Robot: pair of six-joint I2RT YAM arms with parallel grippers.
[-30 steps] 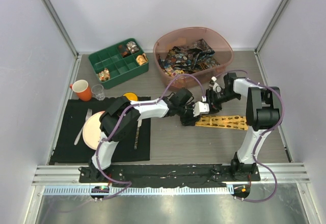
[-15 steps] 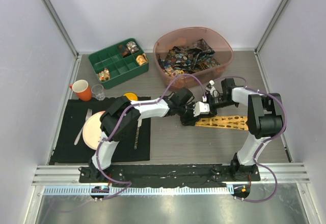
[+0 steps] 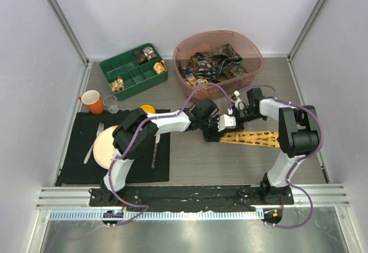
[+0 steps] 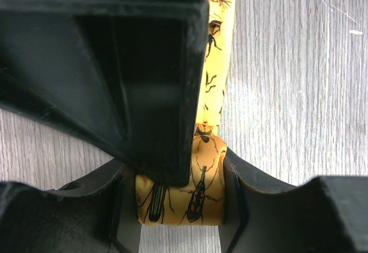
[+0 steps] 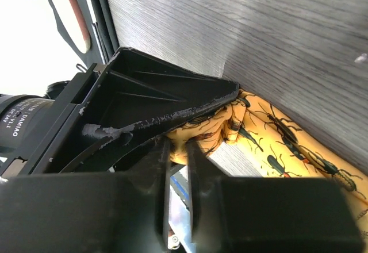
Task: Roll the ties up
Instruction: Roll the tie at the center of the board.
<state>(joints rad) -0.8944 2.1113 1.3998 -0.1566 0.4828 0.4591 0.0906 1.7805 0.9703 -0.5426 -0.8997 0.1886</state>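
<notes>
Tie being worked: yellow tie [image 3: 256, 137], printed with dark insects, lying on the table [image 3: 230, 169] in front of the right arm. The rest of its length is stretched flat towards the right.
Rolled end: a thick coil [image 4: 181, 198] at the tie's left end, with the strip running straight out of it.
Left gripper [image 3: 220, 131]: partly closed around the coil, one finger against each side of it, so it has hold of the rolled end.
Right gripper [image 3: 232, 119]: reaching in from the other side, right against the left one. Its fingers [image 5: 155, 172] are drawn close with only a thin slit between them, and their tips sit at the edge of the yellow cloth. I cannot tell whether they are pinching any fabric.
Other ties: dark ties [image 3: 210, 63] with busy prints, heaped loose in the pink tub [image 3: 253, 49] at the back. None of them looks rolled.
Further out: a green tray [image 3: 115, 63] of compartments at the back left, and a black mat [image 3: 75, 167] with an orange mug [image 3: 91, 100] beside it.
Progress: early, by my reckoning. One tie is started and partly wound, only a short stretch is left to take up, and the heap in the tub comes after that.
</notes>
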